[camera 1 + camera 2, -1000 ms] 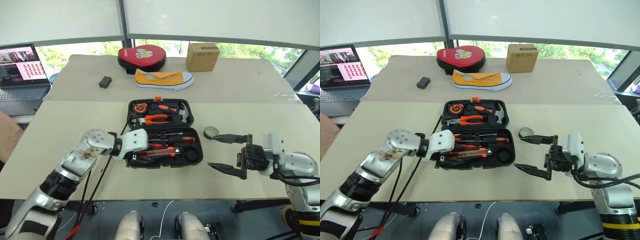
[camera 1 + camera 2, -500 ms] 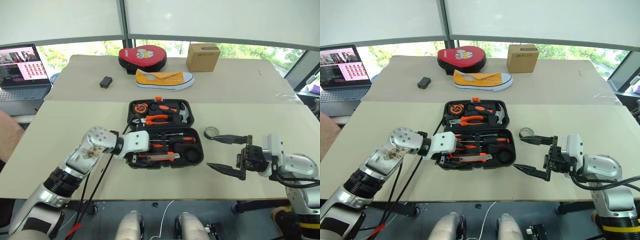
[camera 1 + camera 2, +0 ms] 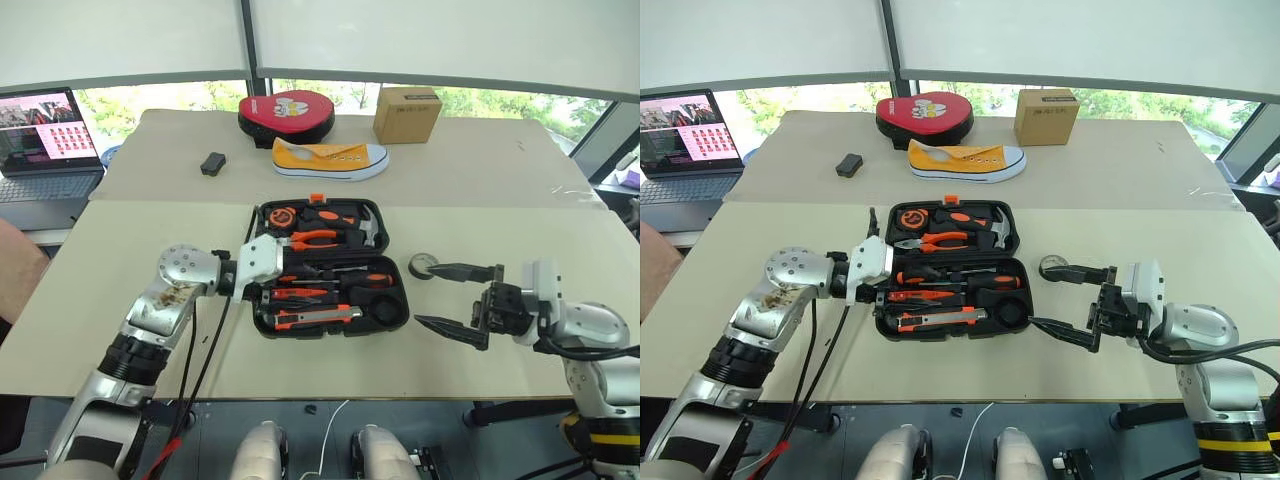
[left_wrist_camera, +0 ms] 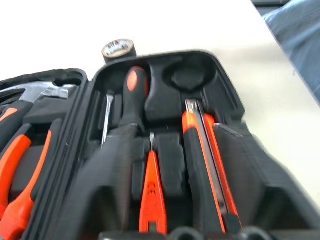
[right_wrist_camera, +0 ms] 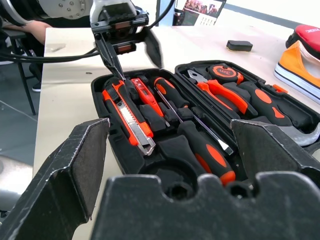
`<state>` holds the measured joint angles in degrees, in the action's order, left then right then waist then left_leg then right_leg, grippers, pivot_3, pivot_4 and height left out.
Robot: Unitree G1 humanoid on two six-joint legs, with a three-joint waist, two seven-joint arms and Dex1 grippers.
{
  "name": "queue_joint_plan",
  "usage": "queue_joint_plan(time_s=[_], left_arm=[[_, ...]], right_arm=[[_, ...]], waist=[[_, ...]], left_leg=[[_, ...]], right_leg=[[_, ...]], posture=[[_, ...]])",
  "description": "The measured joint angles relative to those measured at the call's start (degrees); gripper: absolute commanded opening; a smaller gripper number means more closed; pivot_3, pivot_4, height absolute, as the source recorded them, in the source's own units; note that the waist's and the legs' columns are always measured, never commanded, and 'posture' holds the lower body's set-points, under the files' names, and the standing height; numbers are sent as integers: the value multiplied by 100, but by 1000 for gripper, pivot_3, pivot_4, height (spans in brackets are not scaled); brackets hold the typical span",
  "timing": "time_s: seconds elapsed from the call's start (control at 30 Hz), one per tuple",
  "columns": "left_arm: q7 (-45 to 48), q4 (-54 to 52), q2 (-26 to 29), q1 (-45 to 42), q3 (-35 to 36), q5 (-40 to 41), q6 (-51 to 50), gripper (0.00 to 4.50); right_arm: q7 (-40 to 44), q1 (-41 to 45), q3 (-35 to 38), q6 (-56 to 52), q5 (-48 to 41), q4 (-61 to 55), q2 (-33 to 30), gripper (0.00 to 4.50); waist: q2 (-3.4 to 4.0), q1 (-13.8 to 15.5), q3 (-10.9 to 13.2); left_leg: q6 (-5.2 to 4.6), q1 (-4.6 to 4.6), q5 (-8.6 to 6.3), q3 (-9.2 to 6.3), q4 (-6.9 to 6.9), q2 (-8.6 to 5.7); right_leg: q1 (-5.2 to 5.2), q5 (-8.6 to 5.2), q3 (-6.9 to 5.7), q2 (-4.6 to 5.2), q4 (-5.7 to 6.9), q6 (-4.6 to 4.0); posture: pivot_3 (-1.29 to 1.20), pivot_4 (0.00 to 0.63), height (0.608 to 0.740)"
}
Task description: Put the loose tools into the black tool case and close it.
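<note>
Nearest the camera, low on the right of the head view, the right gripper [image 3: 455, 300] hangs over the table [image 3: 150, 220] with its two black fingers spread wide and nothing between them, pointing in toward the case. Just past its upper finger, touching the tabletop right of centre, sits the small tape roll [image 3: 422, 265], outside the case and close beside its right edge. Centre frame lies the black tool case [image 3: 390, 322], wide open and flat. In its near half, the utility knife [image 5: 129, 117] lies along the front, the slim tester screwdriver [image 5: 144, 92] next to it, and an orange-and-black screwdriver [image 5: 205, 146] in the slot behind. At the case's left edge the left gripper [image 5: 131, 52] hovers, fingers parted wide and empty. The far half holds the pliers [image 3: 312, 237], the hammer [image 3: 368, 230] and the tape measure [image 3: 281, 215]. Further up, a yellow sneaker [image 3: 328, 157], a red pad [image 3: 285, 112], a cardboard box [image 3: 406, 113], a small black object [image 3: 212, 163], and at upper left a laptop [image 3: 40, 145].
</note>
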<state>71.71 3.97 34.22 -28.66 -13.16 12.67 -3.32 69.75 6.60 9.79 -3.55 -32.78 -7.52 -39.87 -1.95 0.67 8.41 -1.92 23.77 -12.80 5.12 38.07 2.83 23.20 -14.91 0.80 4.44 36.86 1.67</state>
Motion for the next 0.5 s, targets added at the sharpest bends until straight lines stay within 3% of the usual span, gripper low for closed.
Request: queue_joint_plan(time_s=[0.1,0.27,0.5], left_arm=[[9,162,-82,202,-208,-238,236,141],[-255,217,-222,224,-279,-451,296,65],[-670,90,-441,198,-469,-623,-571,65]], right_arm=[[-12,17,-3,27,25,22,29,4500],[-25,9,8,29,34,3,24,4500],[-172,-363,88,-117,-11,-334,-34,4500]], waist=[[0,13,0],[3,34,-2],[10,68,-10]], left_leg=[[0,0,0,2,1,-1],[0,-1,0,-2,10,-1],[-1,-33,-1,-8,29,-1]], right_leg=[[-2,0,0,2,0,0],[-9,0,-1,2,4,1],[-48,0,-1,1,11,3]], posture=[[0,150,740],[0,150,740],[0,150,740]])
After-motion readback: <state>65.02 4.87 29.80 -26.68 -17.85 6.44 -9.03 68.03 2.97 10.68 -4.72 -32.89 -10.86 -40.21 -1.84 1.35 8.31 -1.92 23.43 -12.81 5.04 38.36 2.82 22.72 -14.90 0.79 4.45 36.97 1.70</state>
